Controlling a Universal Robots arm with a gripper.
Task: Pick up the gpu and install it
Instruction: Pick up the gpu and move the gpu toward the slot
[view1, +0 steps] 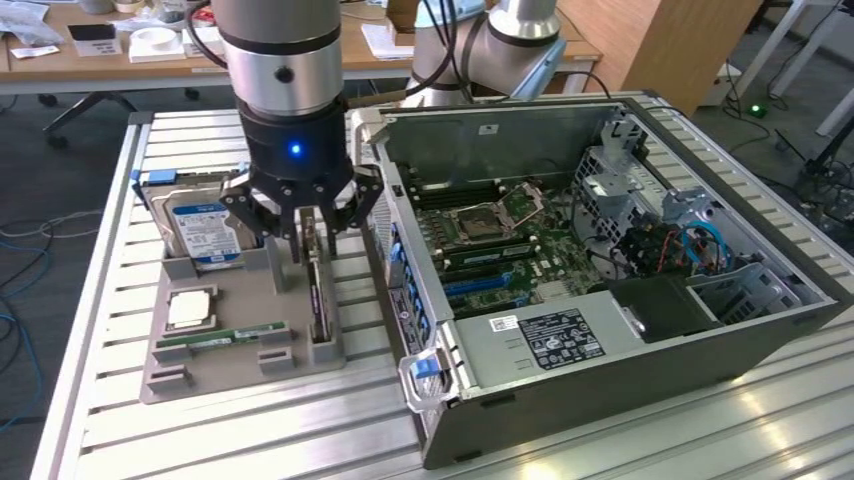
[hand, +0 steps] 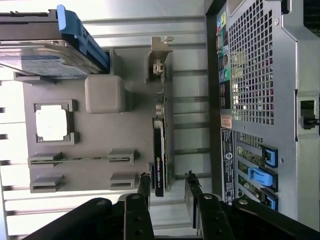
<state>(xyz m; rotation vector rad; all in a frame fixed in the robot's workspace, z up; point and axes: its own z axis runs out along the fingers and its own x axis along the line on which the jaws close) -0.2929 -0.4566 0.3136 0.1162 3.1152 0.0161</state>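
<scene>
The gpu (view1: 319, 300) is a thin black card standing on edge in a slot of the grey holder tray (view1: 214, 365), on the side nearest the computer case. My gripper (view1: 311, 232) hangs straight above the card's near part, open, with a finger on each side of it. In the wrist view the gpu (hand: 159, 150) runs away from the gripper (hand: 167, 186). One fingertip (hand: 145, 182) stands close beside the card, and the other sits apart from it with a gap between.
The tray also carries a blue-labelled hard drive (view1: 200, 228), a processor chip (view1: 187, 308) and a green memory stick (view1: 220, 338). The open computer case (view1: 601, 250) lies at the exterior view's right with its motherboard (view1: 487, 250) exposed. All rest on a slatted metal table (view1: 107, 440).
</scene>
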